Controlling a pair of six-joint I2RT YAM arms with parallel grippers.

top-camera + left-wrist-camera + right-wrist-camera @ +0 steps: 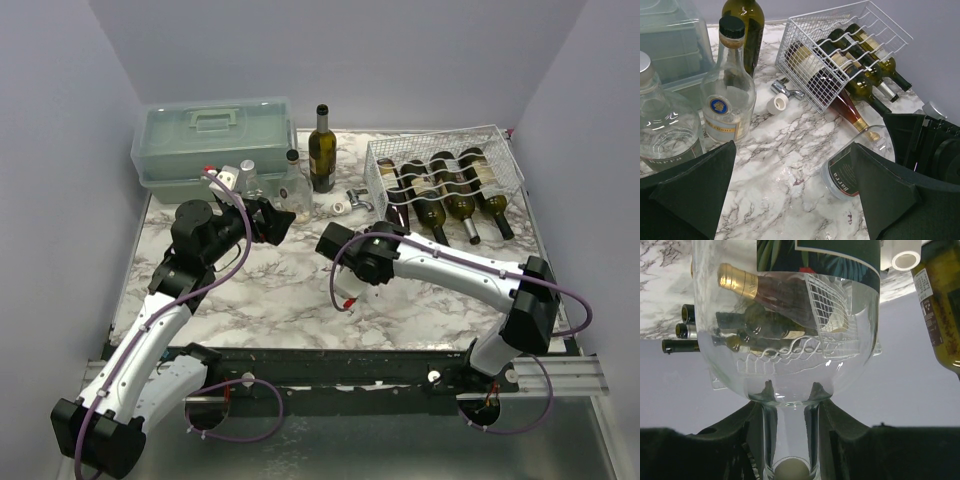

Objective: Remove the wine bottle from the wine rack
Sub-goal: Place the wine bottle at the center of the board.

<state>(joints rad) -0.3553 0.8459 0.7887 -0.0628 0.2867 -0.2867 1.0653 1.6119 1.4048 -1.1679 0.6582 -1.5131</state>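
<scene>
Right end effector [790, 396] clamps clear bottle [785, 340] by neck, wine rack [812, 75] just beyond.

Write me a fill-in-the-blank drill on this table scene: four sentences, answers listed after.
1. The right end effector is shut on the ____ of a clear glass bottle.
2. The left end effector stands ____, holding nothing.
3. The wine rack cradles ____ bottles.
4. The toolbox is pale ____.
Answers: neck; open; four; green.
</scene>
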